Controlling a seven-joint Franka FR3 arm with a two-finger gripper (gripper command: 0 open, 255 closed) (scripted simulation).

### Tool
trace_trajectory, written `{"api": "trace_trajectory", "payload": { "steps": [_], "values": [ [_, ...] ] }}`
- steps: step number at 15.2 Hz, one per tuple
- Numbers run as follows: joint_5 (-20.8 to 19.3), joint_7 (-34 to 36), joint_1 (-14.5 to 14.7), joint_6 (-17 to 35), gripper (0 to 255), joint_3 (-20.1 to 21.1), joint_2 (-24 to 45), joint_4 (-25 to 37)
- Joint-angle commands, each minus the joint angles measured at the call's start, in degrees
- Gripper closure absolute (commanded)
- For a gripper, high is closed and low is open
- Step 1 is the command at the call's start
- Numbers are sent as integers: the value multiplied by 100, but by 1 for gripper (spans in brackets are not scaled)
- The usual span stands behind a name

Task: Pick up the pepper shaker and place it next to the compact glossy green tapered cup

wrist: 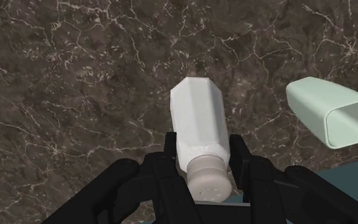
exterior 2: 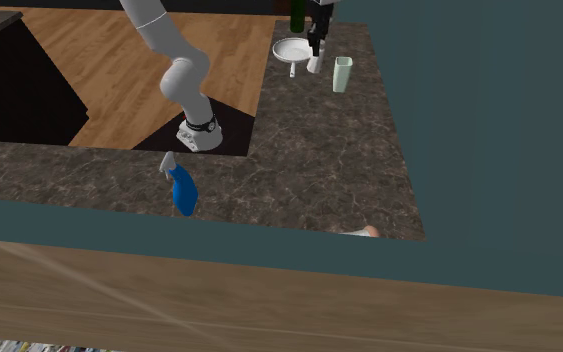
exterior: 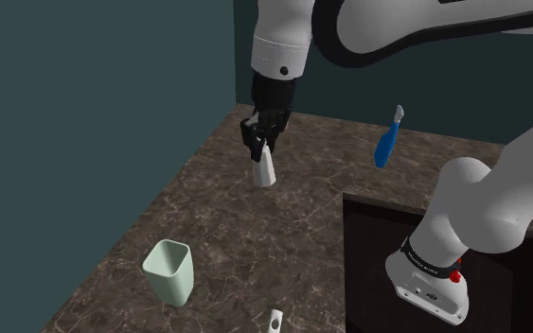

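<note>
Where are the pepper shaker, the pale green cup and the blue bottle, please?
pepper shaker [wrist: 199, 121], wrist view, on its white body.
pale green cup [exterior: 168, 282], shoulder view, on its outer wall.
blue bottle [exterior: 384, 148], shoulder view, on its blue body.

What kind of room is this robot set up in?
Probably a kitchen: a dark veined countertop carrying a pale green cup and a blue spray bottle, with a white pepper shaker in the gripper.

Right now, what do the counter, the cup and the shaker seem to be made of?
The counter: dark brown stone, marble-like, judging by pale veins. The cup: pale green, smooth; plastic or glazed ceramic, can't tell. The shaker: plain white faceted body, greyish perforated cap; material unclear.
</note>
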Motion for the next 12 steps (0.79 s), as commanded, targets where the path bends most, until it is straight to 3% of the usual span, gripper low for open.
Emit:
{"api": "trace_trajectory", "payload": {
  "steps": [1,12],
  "values": [
    [0,327,89,24,255,226,166,155],
    [-285,2056,569,-39,255,1360,1115,1163]
  ]
}}
